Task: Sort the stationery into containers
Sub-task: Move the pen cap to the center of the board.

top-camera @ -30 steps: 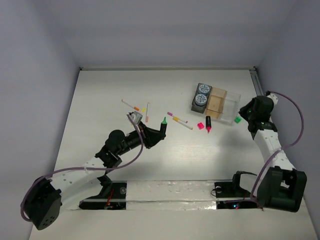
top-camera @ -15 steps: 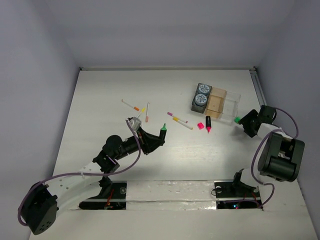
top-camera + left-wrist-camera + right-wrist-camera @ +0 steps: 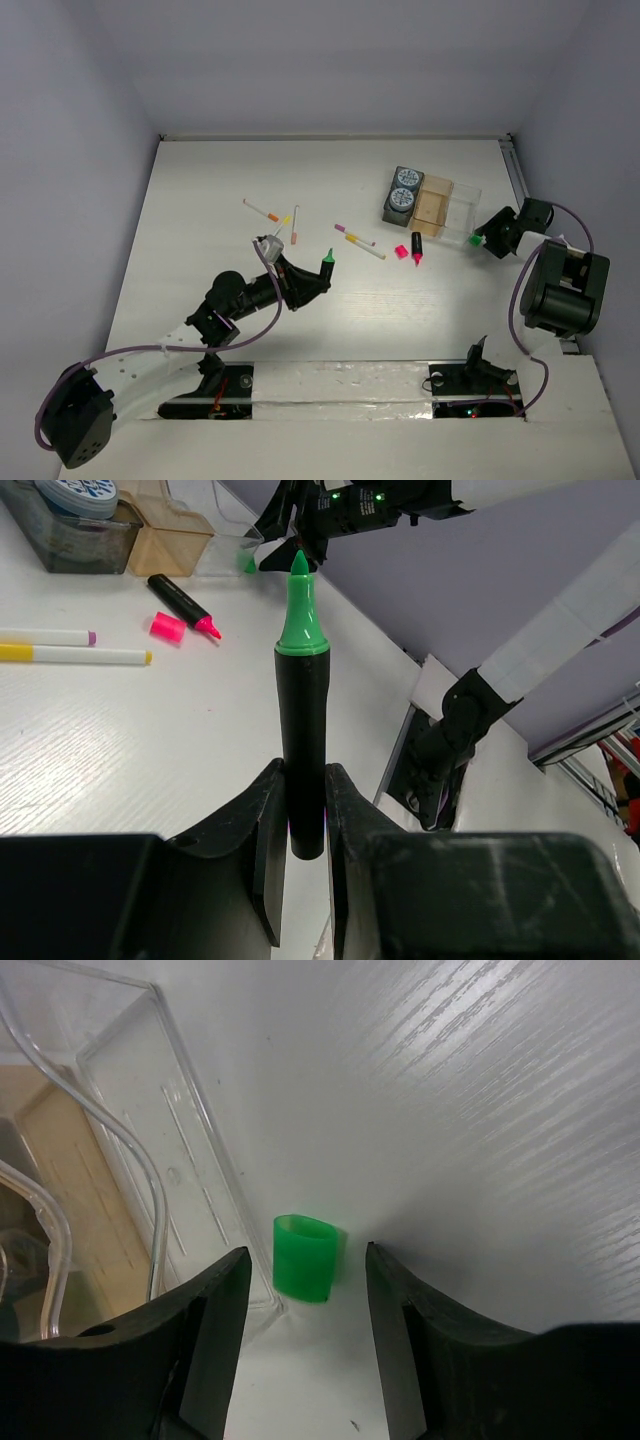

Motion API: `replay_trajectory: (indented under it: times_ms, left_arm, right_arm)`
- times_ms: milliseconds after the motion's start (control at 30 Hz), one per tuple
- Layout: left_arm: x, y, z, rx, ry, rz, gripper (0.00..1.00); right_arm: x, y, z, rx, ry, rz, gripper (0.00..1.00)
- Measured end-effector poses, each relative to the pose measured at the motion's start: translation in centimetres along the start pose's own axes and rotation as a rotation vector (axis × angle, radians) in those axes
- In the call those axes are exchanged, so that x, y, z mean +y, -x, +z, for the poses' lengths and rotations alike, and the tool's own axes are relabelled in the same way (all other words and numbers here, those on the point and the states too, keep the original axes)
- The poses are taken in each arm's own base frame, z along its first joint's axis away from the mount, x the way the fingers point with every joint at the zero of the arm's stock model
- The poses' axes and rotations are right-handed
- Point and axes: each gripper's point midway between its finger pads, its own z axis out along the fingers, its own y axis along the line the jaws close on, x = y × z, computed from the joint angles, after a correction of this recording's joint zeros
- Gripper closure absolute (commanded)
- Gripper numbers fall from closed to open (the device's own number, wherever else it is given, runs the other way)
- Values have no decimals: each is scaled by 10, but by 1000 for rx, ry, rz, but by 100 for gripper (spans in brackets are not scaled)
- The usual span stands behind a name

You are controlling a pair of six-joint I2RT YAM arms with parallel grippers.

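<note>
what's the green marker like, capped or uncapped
Uncapped. The marker shows a bare green tip above the left gripper, and a green cap stands on the table beside the tray, inside the open right gripper.

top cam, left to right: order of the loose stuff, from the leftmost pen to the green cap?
leftmost white pen → green-tipped marker → purple-ended pen → pink cap → pink-tipped marker → green cap. I skipped the other pens because they overlap.
</note>
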Motion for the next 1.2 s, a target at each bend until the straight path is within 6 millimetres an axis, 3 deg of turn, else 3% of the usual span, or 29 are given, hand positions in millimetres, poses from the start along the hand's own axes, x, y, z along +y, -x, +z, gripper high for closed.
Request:
replay_trajectory:
  times_ms: [200, 700, 1000, 1200]
  left_arm:
    - [1, 1, 0, -4, 6, 0, 100]
    - [-2, 6, -2, -25, 1, 7, 100]
    - [-4, 8, -4, -32, -2, 10, 100]
    - [-5, 9, -4, -36, -4, 11, 100]
  right_arm:
    - [-1, 0, 2, 18, -12, -8, 53]
    - [-6, -3, 4, 71, -42, -55, 60]
    - [-8, -5, 4, 103, -59, -72, 75]
    - [-13, -28, -16, 131, -60, -76, 79]
